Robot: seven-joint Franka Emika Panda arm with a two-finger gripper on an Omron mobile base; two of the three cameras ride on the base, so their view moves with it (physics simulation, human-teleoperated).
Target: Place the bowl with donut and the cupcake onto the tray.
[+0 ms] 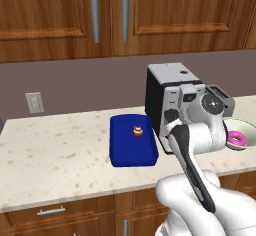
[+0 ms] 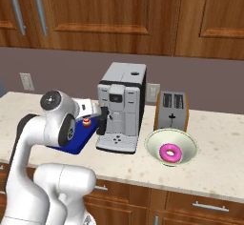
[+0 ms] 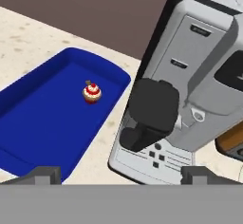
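Pincer spread wide and holding nothing, its two small dark tips standing far apart at the bottom of the hand view, above the seam between the tray's right rim and the coffee machine; cupcake, red-wrapped with white frosting and a red top, upright on the deep-blue tray, toward its far end; tray flat on the speckled pale worktop, just left of a grey and black coffee machine; pale greenish-white bowl on the worktop on the machine's other side, well apart from the tray, with the pink-iced donut lying inside it; a toaster behind the bowl; wooden cabinets above.
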